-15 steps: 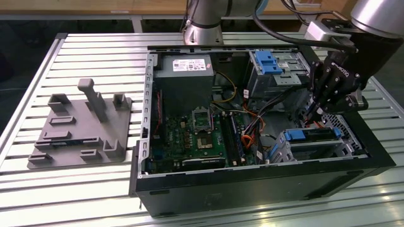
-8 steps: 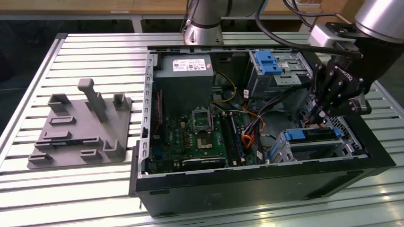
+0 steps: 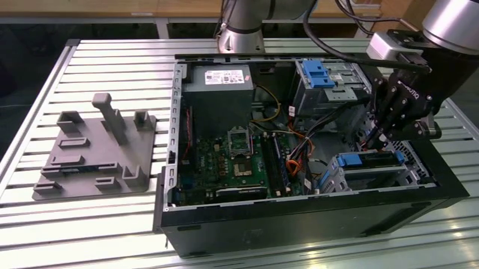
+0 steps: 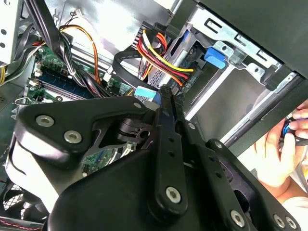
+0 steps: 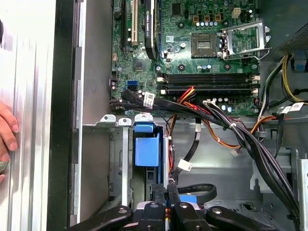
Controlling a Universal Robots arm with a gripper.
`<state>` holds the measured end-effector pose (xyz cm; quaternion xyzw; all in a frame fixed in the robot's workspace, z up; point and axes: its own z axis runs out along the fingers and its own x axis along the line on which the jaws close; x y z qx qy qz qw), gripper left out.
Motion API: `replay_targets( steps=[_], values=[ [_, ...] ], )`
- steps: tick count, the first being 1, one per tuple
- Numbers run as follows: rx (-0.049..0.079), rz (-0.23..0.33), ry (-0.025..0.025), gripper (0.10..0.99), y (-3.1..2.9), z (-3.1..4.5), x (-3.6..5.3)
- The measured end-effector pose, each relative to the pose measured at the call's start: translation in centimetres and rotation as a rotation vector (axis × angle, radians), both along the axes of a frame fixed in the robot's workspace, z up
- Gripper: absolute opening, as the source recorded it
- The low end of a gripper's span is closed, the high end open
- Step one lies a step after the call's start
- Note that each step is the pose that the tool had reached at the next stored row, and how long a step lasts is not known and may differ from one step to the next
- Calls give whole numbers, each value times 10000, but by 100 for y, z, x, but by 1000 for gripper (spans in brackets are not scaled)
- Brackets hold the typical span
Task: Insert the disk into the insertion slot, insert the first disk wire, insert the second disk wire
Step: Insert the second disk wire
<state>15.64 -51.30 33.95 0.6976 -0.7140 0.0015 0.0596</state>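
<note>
The disk (image 3: 371, 160), marked by its bright blue carrier rail, sits in the insertion slot (image 3: 378, 178), the low silver cage at the lower right of the exterior view, inside the open computer case (image 3: 299, 213). The tool (image 3: 383, 143) hangs just above the disk's blue rail, its fingers drawn together; in the first wrist view they (image 5: 166, 202) stand closed at the bottom centre of the frame, and whether anything is pinched between them cannot be told. A bundle of black, red and orange wires (image 5: 226, 130) crosses the case between the motherboard (image 3: 232, 162) and the cage. The taller grey bay with a blue latch (image 3: 318, 75) stands at the upper right. A grey fixture plate (image 3: 93, 151) lies on the slatted table (image 3: 90, 224) at the left. A person's hand (image 5: 7, 132) rests at the left edge of the first wrist view.
</note>
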Motion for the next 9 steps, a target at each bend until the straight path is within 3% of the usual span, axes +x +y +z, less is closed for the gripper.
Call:
replay_targets(
  steps=[9],
  values=[
    [-1,0,0,145,-27,-17,0]
  ],
)
